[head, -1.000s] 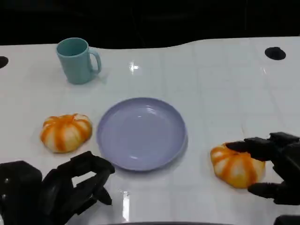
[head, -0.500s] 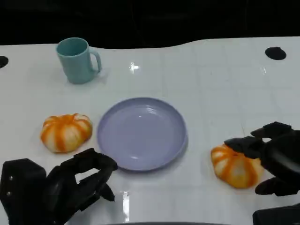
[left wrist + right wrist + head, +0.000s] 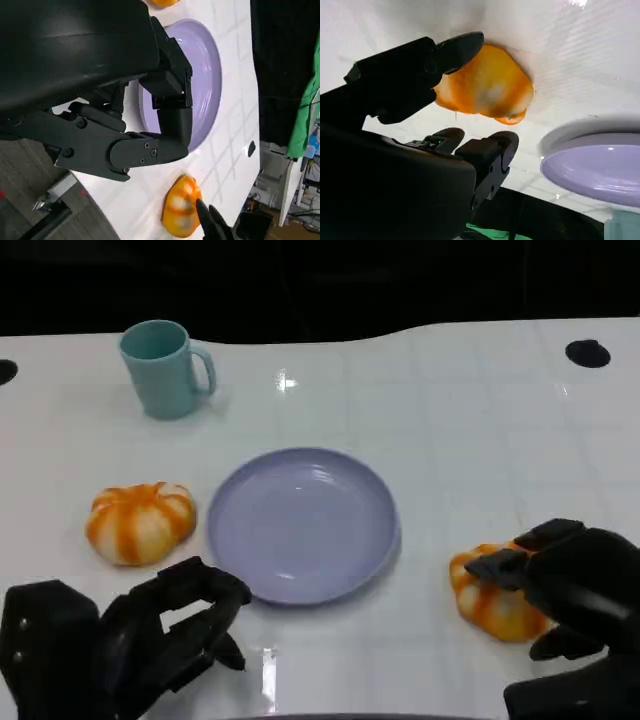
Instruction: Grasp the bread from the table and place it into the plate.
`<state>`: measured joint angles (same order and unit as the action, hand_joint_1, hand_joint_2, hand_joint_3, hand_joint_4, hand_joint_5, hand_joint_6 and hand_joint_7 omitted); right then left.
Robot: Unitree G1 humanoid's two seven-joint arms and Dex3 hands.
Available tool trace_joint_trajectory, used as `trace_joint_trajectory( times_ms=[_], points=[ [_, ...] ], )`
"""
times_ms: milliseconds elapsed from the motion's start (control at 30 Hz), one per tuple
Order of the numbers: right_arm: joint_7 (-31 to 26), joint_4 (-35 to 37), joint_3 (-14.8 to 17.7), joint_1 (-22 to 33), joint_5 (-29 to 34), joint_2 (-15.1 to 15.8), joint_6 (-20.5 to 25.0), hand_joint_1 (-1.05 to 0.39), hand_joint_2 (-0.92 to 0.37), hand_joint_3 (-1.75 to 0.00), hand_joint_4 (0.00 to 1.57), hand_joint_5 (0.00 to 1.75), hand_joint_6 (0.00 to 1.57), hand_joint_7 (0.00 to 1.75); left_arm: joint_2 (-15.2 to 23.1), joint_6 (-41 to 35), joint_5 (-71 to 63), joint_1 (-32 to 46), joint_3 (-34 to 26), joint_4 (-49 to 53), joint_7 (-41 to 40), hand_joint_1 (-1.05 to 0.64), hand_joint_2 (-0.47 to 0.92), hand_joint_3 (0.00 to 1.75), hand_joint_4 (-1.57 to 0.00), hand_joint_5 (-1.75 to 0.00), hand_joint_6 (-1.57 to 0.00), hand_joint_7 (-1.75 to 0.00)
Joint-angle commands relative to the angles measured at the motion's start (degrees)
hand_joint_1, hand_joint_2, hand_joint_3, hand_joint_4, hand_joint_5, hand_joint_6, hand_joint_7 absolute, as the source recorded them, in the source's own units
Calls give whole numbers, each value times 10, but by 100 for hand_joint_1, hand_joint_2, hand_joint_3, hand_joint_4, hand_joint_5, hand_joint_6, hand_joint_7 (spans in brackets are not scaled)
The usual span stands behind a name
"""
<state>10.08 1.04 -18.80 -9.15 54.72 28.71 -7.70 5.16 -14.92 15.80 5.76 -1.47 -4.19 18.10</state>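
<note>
Two orange-and-white striped breads lie on the white table, one left of the lilac plate (image 3: 300, 540) and one right of it. The left bread (image 3: 140, 522) sits untouched. My right hand (image 3: 578, 588) arches over the right bread (image 3: 485, 598), covering its right side. In the right wrist view one finger (image 3: 462, 47) touches the bread (image 3: 487, 87), while the other fingers (image 3: 490, 147) stand just off it. The bread rests on the table. My left hand (image 3: 130, 640) hovers near the table's front edge, fingers loosely bent, holding nothing.
A teal mug (image 3: 168, 368) stands at the back left. Black round holes mark the table at the far right (image 3: 587, 353) and far left (image 3: 5, 370). The left wrist view shows the plate (image 3: 210, 65) and the right bread (image 3: 180, 207) beyond my left hand (image 3: 100, 75).
My right hand has shifted left and down over the right bread, its fingers spreading wider. The left hand shifted slightly, then stayed still. Breads, plate and mug stay put.
</note>
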Motion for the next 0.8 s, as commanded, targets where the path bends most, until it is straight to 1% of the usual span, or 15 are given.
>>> trace_joint_trajectory(
  times_ms=[33, 133, 233, 400, 500, 533, 567, 600, 633, 667, 700, 733, 767, 800],
  points=[
    [-28, 58, -18, -33, 2, -7, -1, -31, -77, -1, 46, 15, 53, 2, 5, 6, -1, 6, -3, -4, 0, -46, 92, 43, -61, -173, -64, -128],
    [-50, 102, -33, -54, 6, -14, 0, -30, -78, -1, 49, 14, 54, 2, 5, 6, -2, 7, -3, -7, 0, -46, 92, 43, -61, -172, -64, -128],
    [-71, 153, -49, -79, 8, -22, 1, -32, -80, -1, 51, 11, 54, 1, 6, 6, -3, 9, -2, -7, -1, -48, 92, 42, -62, -172, -65, -127],
    [-102, 217, -67, -109, -3, -33, -4, -33, -83, -1, 56, 10, 56, 1, 5, -6, -2, 11, -1, -19, -6, -48, 92, 41, -63, -171, -67, -126],
    [-150, 254, -70, -121, -12, -43, -21, -30, -83, -1, 71, 15, 65, 5, 4, -10, -1, 12, -2, -22, -8, -48, 92, 41, -64, -171, -67, -126],
    [-173, 268, -66, -123, -21, -46, -34, -24, -83, -1, 89, 30, 78, 7, 4, -12, -2, 12, -2, -23, -9, -49, 92, 40, -64, -171, -67, -126],
    [-195, 281, -61, -124, -34, -49, -50, -20, -82, -1, 93, 58, 89, 7, 4, -13, -2, 12, -2, -25, -10, -49, 92, 40, -64, -171, -67, -125],
    [-210, 291, -57, -126, -45, -52, -61, -16, -84, -1, 95, 92, 104, 9, 5, -14, -3, 12, -2, -26, -11, -48, 92, 40, -64, -171, -66, -125],
    [-220, 297, -56, -127, -51, -52, -67, -14, -85, -1, 95, 113, 112, 10, 5, -14, -2, 11, -2, -25, -9, -48, 92, 41, -64, -171, -66, -125],
    [-228, 301, -56, -129, -54, -51, -72, -13, -88, -4, 94, 146, 126, 17, 5, -13, -1, 11, -2, -25, -9, -47, 92, 41, -64, -171, -66, -126],
    [-237, 305, -57, -131, -57, -50, -76, -13, -89, -7, 93, 160, 126, 35, 5, -13, -1, 10, -2, -24, -8, -47, 92, 42, -64, -171, -66, -126],
    [-251, 308, -57, -133, -58, -48, -83, -13, -87, -13, 92, 169, 107, 89, 5, -13, -2, 9, -1, -23, -8, -47, 92, 42, -64, -171, -66, -126],
    [-265, 312, -56, -135, -60, -48, -92, -13, -83, -23, 90, 172, 92, 125, 5, -12, -2, 8, -1, -22, -8, -47, 92, 42, -64, -171, -65, -126],
    [-279, 317, -55, -137, -64, -48, -103, -13, -71, -47, 89, 173, 84, 142, 5, -11, -3, 8, -1, -20, -8, -47, 92, 43, -64, -171, -65, -126]
  ],
)
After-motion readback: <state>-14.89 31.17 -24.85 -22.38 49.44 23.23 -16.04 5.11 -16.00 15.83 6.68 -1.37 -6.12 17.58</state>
